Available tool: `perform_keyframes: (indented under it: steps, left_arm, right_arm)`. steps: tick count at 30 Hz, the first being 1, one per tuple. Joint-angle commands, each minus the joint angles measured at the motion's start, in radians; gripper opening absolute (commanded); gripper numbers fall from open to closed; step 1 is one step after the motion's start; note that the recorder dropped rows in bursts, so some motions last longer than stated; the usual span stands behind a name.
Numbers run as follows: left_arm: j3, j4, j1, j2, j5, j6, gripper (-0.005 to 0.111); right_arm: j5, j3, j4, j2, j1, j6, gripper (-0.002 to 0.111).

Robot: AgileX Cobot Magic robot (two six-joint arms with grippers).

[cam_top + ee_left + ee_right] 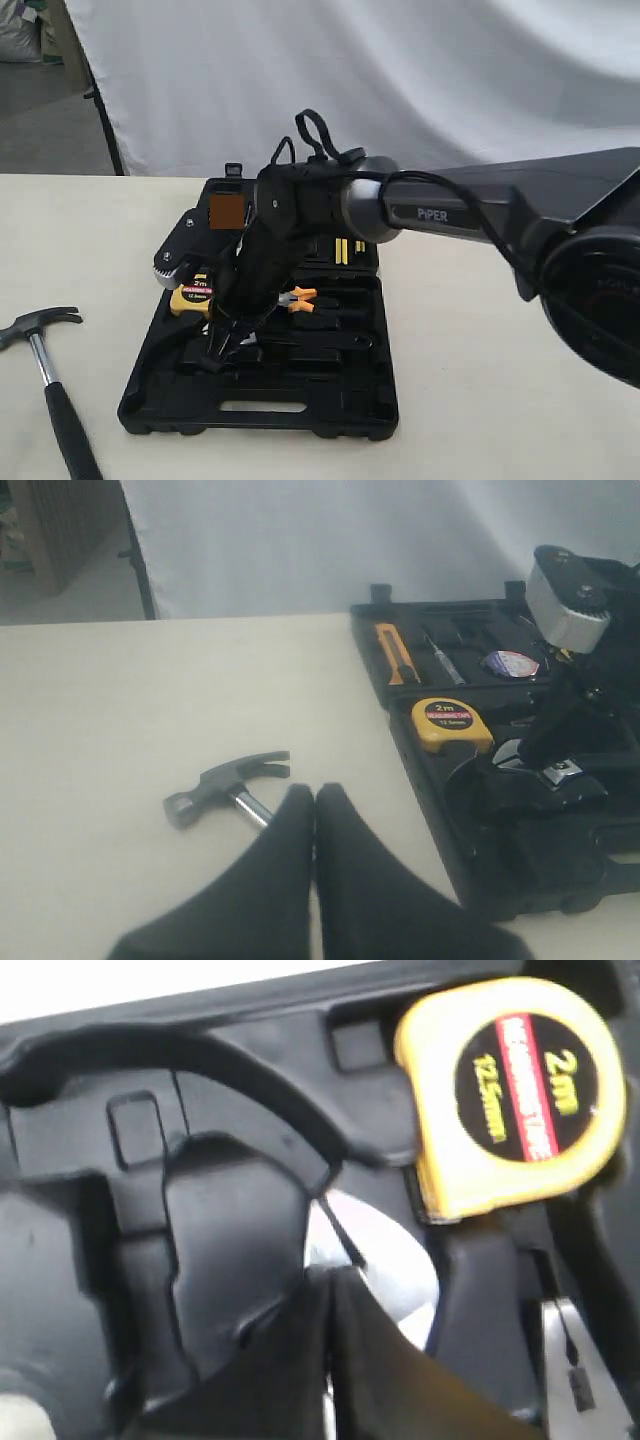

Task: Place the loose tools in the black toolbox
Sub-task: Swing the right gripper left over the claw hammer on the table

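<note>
The hammer lies on the table, outside the toolbox and well to its left, head pointing away from the box. The tape roll sits in a recess at the left side of the open toolbox. A silvery piece, seemingly the wrench, shows in a moulded slot just beside the tape measure.

The right gripper reaches across into the box, its fingers pressed together with the tips against that silvery piece; I cannot tell whether they pinch it. Pliers lie near it in the box.

The left gripper hangs over the table near the hammer's handle end, fingers pressed together and holding nothing.
</note>
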Motion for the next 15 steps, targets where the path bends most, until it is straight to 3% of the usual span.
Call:
perform_keyframes:
  steps: [1,15]
  left_arm:
    - [0.003,-0.003,-0.007,-0.001,-0.003,-0.001,0.0]
    - [0.003,-0.003,-0.007,-0.001,-0.003,-0.001,0.0]
  right_arm:
    - [-0.004,0.0,-0.01,0.058,0.0,-0.009,0.0]
    - [-0.015,0.0,-0.041,-0.066,-0.008,0.01,0.0]
